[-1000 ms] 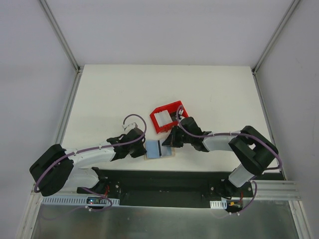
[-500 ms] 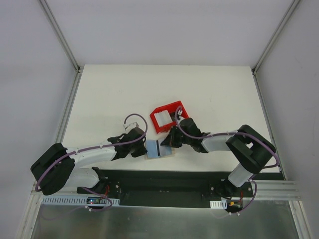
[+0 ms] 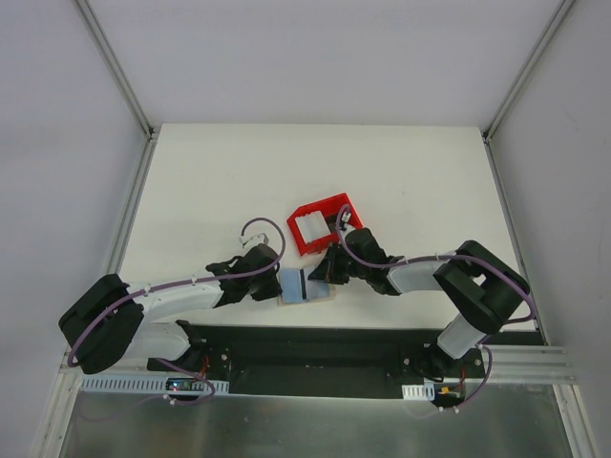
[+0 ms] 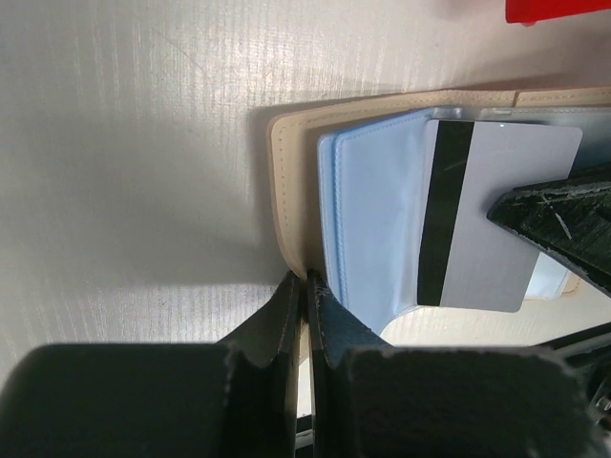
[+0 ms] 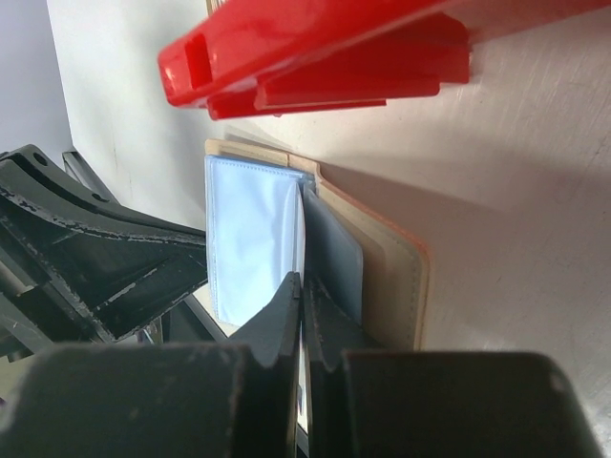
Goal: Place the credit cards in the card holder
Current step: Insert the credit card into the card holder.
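Note:
The tan card holder point(image 3: 291, 286) lies open near the table's front edge, its pale blue lining up. My left gripper point(image 4: 306, 281) is shut on the holder's tan edge point(image 4: 291, 191), on its left side. A whitish credit card with a black stripe point(image 4: 506, 210) sits partly in the pale blue pocket. My right gripper point(image 5: 303, 281) is shut on that card's right end, seen edge-on between its jaws. In the top view the left gripper point(image 3: 277, 283) and right gripper point(image 3: 323, 277) face each other across the holder. More whitish credit cards point(image 3: 308, 227) lie in the red bin.
A red plastic bin point(image 3: 322, 223) stands just behind the card holder, close above my right gripper, and fills the top of the right wrist view point(image 5: 315, 48). White table stretches behind and to both sides. The black base plate point(image 3: 305, 348) runs along the front edge.
My right gripper has edged a little to the left with the striped card, toward the holder's pocket. The left gripper has kept its hold on the holder's edge.

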